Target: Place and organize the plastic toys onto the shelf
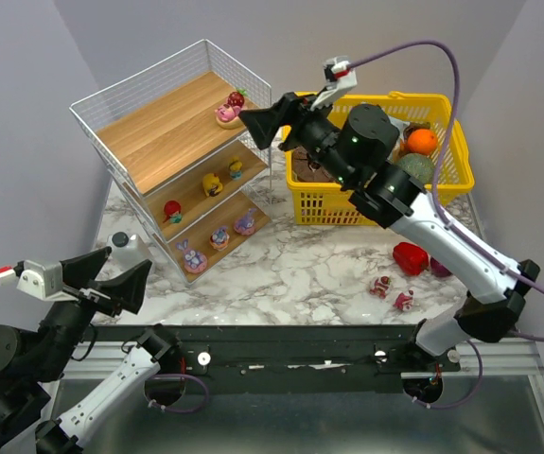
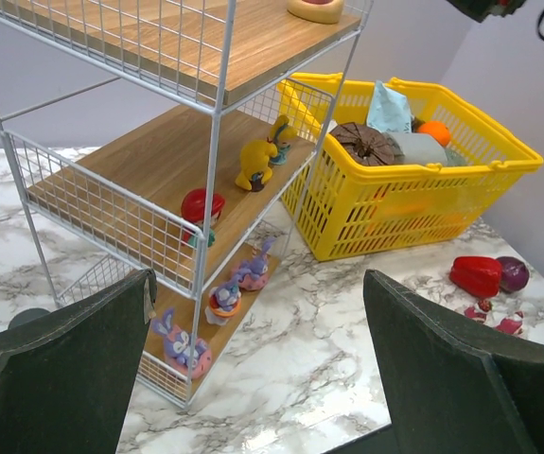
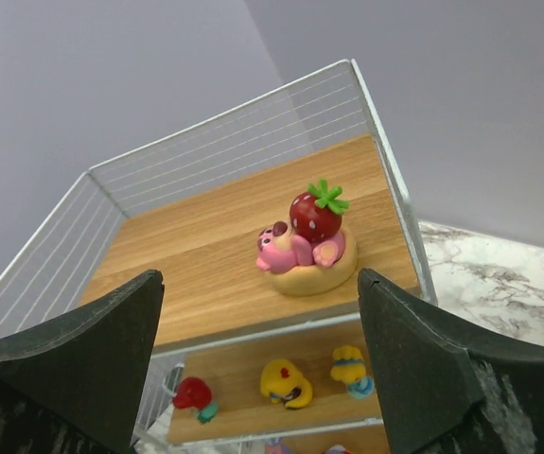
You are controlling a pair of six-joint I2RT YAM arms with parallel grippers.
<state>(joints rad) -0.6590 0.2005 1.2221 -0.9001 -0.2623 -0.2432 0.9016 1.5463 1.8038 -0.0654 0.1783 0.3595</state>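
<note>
"Plastic toys (image 1: pixel 219 237): where are they?"

"7 sit on the shelf (image 1: pixel 158 132). A strawberry bear (image 3: pixel 307 236) is alone on the top board. A red one (image 1: pixel 172 210) and 2 yellow ducks (image 1: pixel 213 183) are on the middle tier, and 3 purple-pink figures (image 1: pixel 192 256) are on the lowest. 2 pink-red ones (image 1: pixel 379 286) lie on the marble table (image 1: pixel 300 270), near the red pepper (image 1: pixel 410 257) and the purple ball (image 1: pixel 439 268), in front of the yellow basket (image 1: pixel 333 203)."

"And the pincers?"

"The right gripper (image 3: pixel 257 284) hangs before the top board with its fingers spread wide and nothing between them. The bear stands clear of both. The left gripper (image 2: pixel 257 279) is just as wide and empty, high at the near left, facing the rack."

"How will those 2 handle?"

"Light and hard, I judge. They are glossy moulded plastic, rounded all over, so they could squirt out of a pinch. I would close low across the thickest part of the body, not on ears or leaves. They are too small here to tell whether they stand or lie."

"And the rack?"

"White wire sides and smooth pale wooden boards on 3 tiers. A rounded toy may skid there, so set it flat, back from the open edge. The bear's broad cream ring looks steadier."
</note>
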